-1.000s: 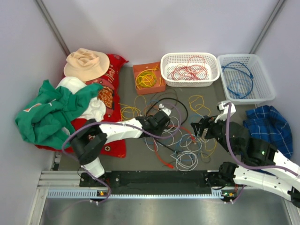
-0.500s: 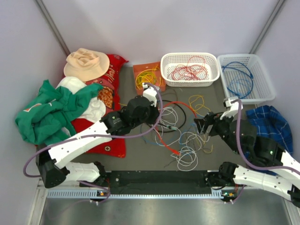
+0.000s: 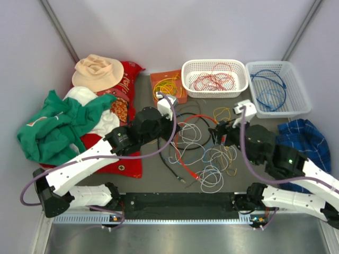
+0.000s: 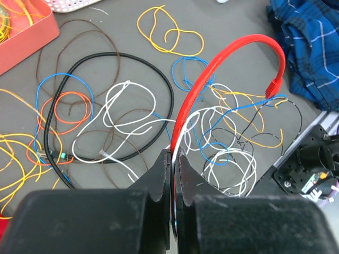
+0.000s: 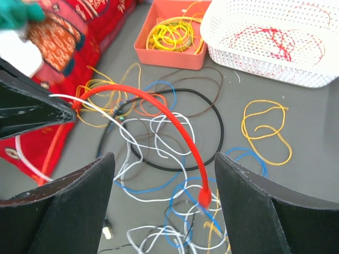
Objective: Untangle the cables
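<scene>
Cable (image 4: pixel 249 39) — red — pinched tight in left end effector (image 4: pixel 172 156).

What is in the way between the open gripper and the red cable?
Nothing that can be seen. The red cable arches up above the other cables, and the right gripper hangs open just over it. The left gripper pinches the cable's middle.

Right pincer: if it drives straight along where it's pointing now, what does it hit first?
Probably the red cable, which arches across the gap between the fingers of the open right pincer; its middle is clamped in the left pincer. Beyond it lies the tangle of cables. Depth is unclear from the wrist view.
</scene>
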{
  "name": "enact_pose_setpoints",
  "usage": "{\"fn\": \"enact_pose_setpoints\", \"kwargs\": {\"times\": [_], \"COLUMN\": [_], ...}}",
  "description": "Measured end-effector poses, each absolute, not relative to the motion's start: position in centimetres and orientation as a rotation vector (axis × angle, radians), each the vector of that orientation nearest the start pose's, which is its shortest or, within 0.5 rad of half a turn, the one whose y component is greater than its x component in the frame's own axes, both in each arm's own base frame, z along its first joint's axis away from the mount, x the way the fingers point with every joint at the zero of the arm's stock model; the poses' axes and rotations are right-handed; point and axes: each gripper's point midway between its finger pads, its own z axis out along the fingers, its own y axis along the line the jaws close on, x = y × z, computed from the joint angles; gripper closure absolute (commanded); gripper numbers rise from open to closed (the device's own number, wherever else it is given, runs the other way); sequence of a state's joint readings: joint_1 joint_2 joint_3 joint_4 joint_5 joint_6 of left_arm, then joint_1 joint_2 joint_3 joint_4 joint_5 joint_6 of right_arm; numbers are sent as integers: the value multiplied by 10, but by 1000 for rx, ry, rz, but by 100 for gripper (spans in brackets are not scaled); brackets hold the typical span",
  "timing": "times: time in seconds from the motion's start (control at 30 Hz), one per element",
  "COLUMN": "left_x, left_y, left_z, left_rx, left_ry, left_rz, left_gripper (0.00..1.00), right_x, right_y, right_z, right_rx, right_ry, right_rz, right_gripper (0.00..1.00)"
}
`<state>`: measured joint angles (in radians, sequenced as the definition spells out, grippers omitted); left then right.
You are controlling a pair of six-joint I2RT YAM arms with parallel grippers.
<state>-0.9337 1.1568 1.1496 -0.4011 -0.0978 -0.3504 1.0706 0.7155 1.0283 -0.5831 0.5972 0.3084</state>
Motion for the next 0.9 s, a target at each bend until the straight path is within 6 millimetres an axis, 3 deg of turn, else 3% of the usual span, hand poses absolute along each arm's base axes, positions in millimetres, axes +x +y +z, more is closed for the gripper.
{"fn": "enact_pose_setpoints", "kwargs": {"times": [0.27,0.37,0.47,0.5,0.6,0.63,0.67,0.73,0.8,0.9], "left_x": [219,218,218,218,220,221,224,227,229,235], "left_y": [-302,-302,-303,-303,-302,-302,-301,-301,-298,-292], "left_z": [280,280,280,279,281,282,284,286,284,278], "left_rx": [585,596,602,604,597,591,576,567,542,488], "left_ry": [1967,1964,1963,1963,1956,1951,1942,1933,1944,1963], "left_rz": [-752,-753,-753,-753,-748,-746,-739,-733,-715,-671], "left_gripper": [100,100,100,100,98,86,65,3,1,1], "right_x": [238,249,252,254,253,252,251,251,253,258], "right_y": [213,219,222,223,223,224,224,223,218,208], "right_z": [297,284,277,277,276,277,278,283,295,329], "right_rx": [-454,-502,-533,-535,-546,-553,-552,-543,-514,-449], "right_ry": [1875,1907,1922,1924,1925,1922,1921,1913,1900,1859], "right_rz": [269,230,211,206,209,214,225,226,212,202], "right_gripper": [28,39,67,82,100,100,100,100,100,100]}}
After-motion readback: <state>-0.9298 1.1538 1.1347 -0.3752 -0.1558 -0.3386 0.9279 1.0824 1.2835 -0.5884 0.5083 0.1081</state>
